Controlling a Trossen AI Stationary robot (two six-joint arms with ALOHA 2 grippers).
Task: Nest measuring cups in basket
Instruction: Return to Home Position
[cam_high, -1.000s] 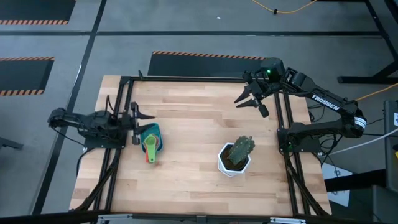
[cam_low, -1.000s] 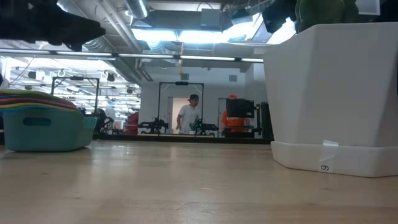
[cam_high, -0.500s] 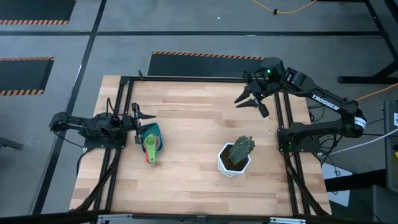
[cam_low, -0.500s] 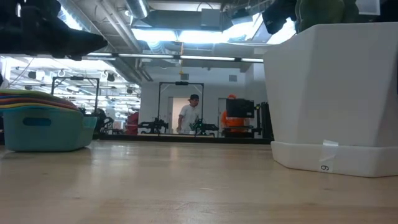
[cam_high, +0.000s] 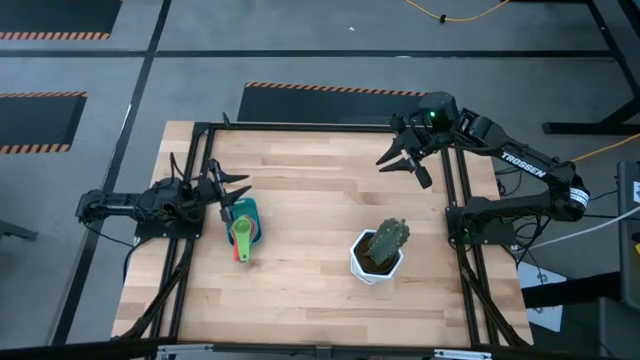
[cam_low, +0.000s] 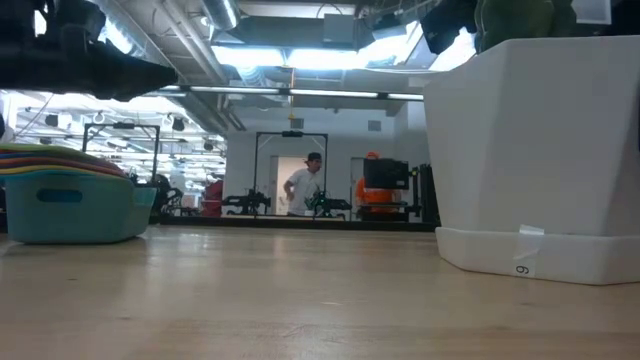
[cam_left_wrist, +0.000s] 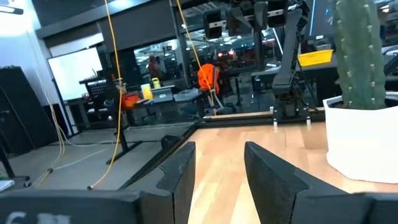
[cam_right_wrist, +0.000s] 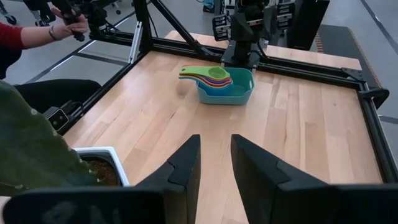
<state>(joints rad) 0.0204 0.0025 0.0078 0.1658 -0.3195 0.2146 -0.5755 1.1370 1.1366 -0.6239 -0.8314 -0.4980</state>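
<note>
High view: I hold left gripper (cam_high: 236, 190) empty, fingers apart, just above and behind the basket (cam_high: 251, 213). The measuring cups (cam_high: 241, 236) sit nested inside it, handles over one rim, so nothing looks left to grab. Right gripper (cam_high: 402, 168) waits well off, fingers apart too.

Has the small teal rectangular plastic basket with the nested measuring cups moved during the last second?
No. The teal basket keeps the same place in the high view, left of the white hexagonal pot, and its position in the low view matches too.
</note>
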